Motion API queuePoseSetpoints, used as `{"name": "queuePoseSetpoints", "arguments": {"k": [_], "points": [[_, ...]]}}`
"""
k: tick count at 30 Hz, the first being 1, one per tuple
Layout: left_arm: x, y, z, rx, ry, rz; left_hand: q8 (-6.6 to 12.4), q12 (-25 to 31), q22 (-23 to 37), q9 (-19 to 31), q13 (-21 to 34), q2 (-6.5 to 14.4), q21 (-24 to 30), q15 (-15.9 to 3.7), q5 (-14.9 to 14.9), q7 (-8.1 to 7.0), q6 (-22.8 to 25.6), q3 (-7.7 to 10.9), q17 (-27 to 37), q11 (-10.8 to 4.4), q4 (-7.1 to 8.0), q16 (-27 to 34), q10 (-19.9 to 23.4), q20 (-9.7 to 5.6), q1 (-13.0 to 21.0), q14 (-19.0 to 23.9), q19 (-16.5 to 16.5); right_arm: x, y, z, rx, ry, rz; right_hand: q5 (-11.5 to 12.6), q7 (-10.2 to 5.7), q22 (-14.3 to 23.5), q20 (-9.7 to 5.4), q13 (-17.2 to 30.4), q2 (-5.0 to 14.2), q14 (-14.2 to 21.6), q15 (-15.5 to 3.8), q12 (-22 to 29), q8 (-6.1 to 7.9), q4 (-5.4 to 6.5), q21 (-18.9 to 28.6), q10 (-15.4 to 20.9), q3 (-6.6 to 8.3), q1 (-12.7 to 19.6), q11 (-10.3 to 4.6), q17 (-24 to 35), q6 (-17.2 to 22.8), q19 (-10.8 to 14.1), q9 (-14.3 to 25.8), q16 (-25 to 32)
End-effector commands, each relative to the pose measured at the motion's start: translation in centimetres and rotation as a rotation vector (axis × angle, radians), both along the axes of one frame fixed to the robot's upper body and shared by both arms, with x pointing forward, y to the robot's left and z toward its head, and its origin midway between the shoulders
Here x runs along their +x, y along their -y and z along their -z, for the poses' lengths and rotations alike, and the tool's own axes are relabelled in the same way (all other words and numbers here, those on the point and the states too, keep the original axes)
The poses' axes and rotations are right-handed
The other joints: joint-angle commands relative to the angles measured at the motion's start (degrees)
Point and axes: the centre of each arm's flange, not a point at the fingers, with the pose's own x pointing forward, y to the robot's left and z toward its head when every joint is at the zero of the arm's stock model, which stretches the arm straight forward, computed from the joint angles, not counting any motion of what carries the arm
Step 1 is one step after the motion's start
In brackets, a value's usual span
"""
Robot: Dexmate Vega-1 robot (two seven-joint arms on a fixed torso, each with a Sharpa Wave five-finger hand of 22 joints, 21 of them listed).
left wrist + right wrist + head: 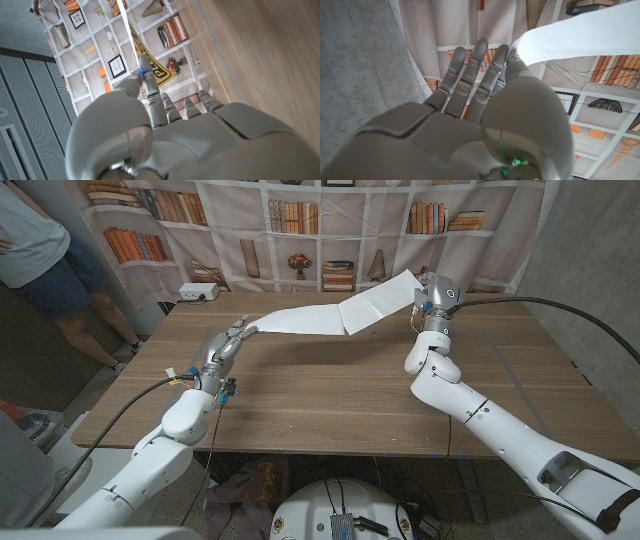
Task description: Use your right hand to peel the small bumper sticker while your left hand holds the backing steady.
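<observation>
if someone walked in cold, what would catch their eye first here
The long white sticker strip stretched in the air above the wooden table, sagging and creased between both hands. The left hand pinches its left end, the right hand holds the raised right end. Behind hangs a bookshelf-print backdrop.
</observation>
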Motion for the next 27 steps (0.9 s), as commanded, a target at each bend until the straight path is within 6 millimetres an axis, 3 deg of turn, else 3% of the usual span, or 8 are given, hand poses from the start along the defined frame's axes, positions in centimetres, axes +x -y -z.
{"name": "queuePoseSetpoints", "arguments": {"k": [1, 12, 27], "points": [[-0.2, 0.0, 0.4, -0.007, -0.005, -0.008, -0.29, 0.1, 0.1, 0.1, 0.1, 0.0, 0.0, -1.83, -0.4, 0.04, 0.4, 0.30, 0.2, 0.18, -0.02, 0.0, 0.2, -0.23, -0.3, -0.5, 0.0, 0.3, 1.4, 0.0, 0.006, -0.016, 0.035, 0.6, -0.31, 0.1, -7.79, 0.2, -0.27, 0.5, -5.94, -0.2, -0.17, -0.05, 0.3, 0.3, 0.28, 0.1, -0.18, 0.2, 0.2, -0.2, 0.2, -0.1], [0.2, -0.2, -0.1, 0.004, 0.001, 0.023, -0.32, 0.0, 0.1, 0.1, 0.1, 0.0, 0.0, -1.74, -0.4, 0.16, 0.5, 0.40, 0.2, -0.04, -0.06, 0.0, 0.2, -0.28, -0.5, -0.5, 0.0, 0.1, 1.0, 0.1, 0.002, -0.015, 0.032, 0.6, -0.43, -0.2, -7.80, 0.2, -0.25, 0.5, -5.94, -0.3, -0.20, -0.02, 0.3, 0.3, 0.31, 0.0, -0.16, 0.3, 0.2, -0.3, 0.2, -0.1], [2.2, 0.6, -1.4, 0.054, 0.046, 0.135, -0.48, 0.0, 0.1, 0.1, 0.1, -0.1, 0.0, -1.84, -0.4, -0.07, 0.3, 0.60, 0.2, -0.20, -0.16, 0.0, 0.2, -0.32, -0.7, -0.5, 0.0, -1.2, -3.1, 0.4, -0.051, 0.010, -0.020, 0.6, -0.46, -0.5, -7.84, 0.3, -0.28, 0.6, -5.95, -0.3, -0.24, 0.00, 0.5, 0.4, 0.33, 0.0, -0.13, 0.3, 0.3, -0.3, 0.2, -0.2]]}}
